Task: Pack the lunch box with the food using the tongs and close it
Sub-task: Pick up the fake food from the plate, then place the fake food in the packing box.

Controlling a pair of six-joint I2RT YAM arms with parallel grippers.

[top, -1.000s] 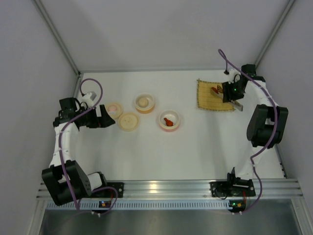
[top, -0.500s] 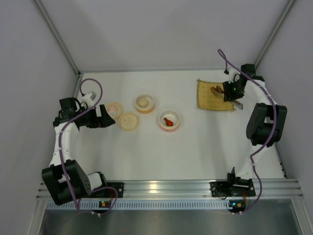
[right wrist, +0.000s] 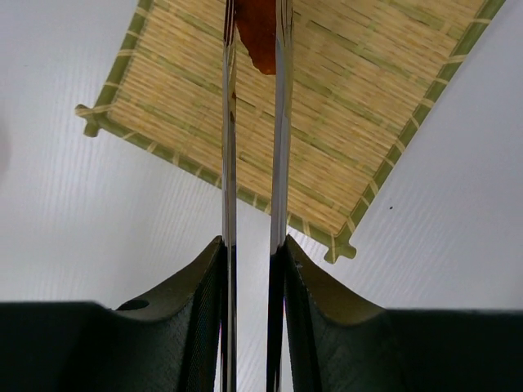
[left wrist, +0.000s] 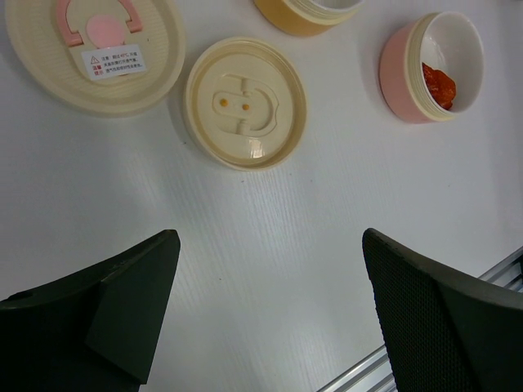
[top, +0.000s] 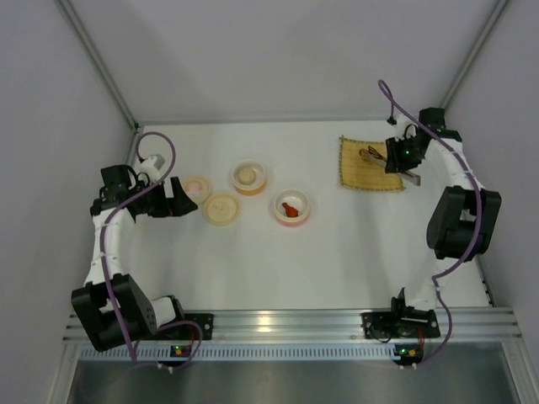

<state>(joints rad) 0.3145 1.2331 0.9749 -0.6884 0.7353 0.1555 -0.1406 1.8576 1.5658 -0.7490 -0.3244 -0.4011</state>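
Left end effector point(left wrist: 268, 269): jaws wide, holding nothing, over bench point(left wrist: 310, 245) near large lid point(left wrist: 94, 49) and small lid point(left wrist: 245, 102).
Pink bowl point(left wrist: 400, 77): red food point(left wrist: 440, 86) inside.
Bamboo mat point(right wrist: 368, 98): far right of bench.
Tongs point(right wrist: 282, 122): above mat, long axis straight out from wrist, tips toward mat's far side. Likely light, springy, slick steel; best held mid-arm.
Sausage bit point(right wrist: 257, 33): between tong arms. Probably soft, greasy, slip-prone; whether lifted, cannot tell.
Right end effector point(right wrist: 253, 269): narrow, squeezing both tong arms.
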